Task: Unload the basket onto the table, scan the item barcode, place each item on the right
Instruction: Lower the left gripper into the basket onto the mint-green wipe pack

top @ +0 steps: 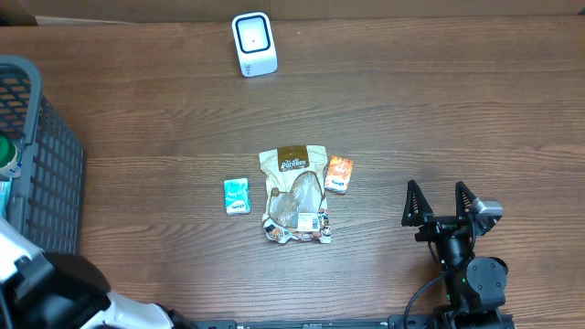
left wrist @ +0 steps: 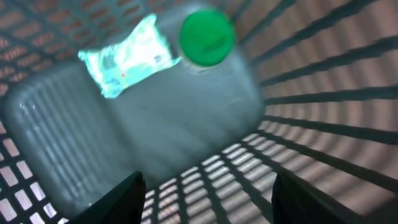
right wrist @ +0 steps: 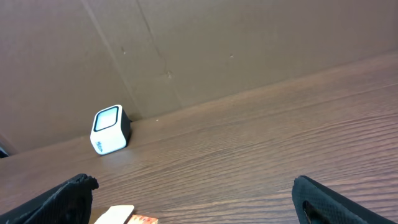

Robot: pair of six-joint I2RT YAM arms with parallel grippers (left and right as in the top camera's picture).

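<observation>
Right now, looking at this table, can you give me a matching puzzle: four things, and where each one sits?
Things:
1 white scanner
2 orange box
3 teal packet
4 green-capped bottle

Places:
A in the basket
B just right of the snack pouch
C far edge of the table
D left of the snack pouch

Pairs: 1-C, 2-B, 3-D, 4-A.

The beige pouch (top: 295, 195) bears a brand word near its top.
</observation>
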